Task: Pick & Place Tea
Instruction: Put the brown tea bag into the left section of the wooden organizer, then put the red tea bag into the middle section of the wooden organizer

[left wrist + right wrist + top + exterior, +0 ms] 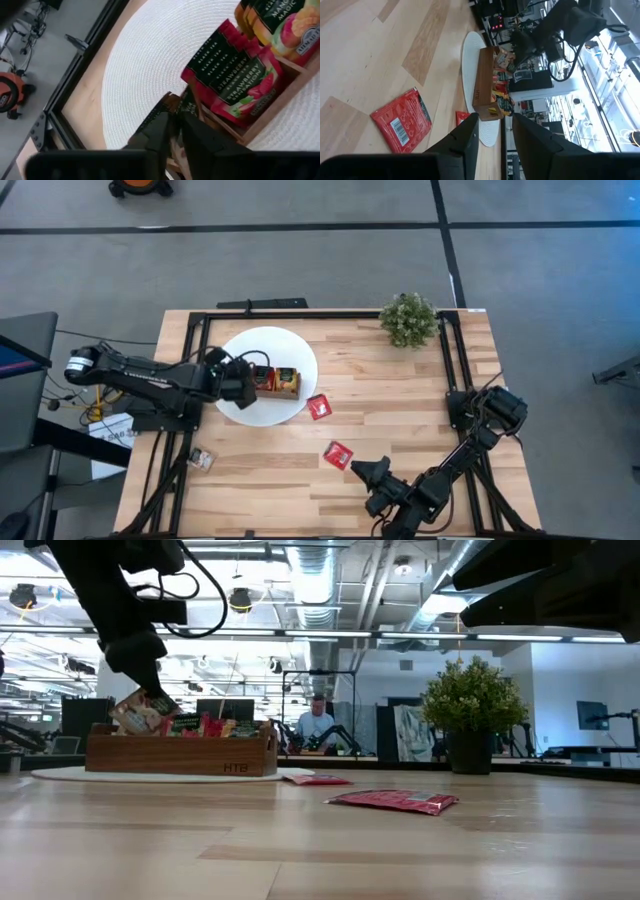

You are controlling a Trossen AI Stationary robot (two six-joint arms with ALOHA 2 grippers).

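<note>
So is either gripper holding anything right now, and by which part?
The left gripper appears to pinch a sachet by its upper edge, over one end of the tray. The right gripper is open and empty.

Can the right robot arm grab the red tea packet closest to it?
Probably yes. The right gripper is open and sits just beside the red sachet, which lies flat on bare table with nothing between them. The left gripper is busy over the wooden tray.

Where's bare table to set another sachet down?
Bare wood lies between the potted plant and the red sachets, and along the front left past the stray sachet. The white disc is crowded: tray, left gripper.
</note>
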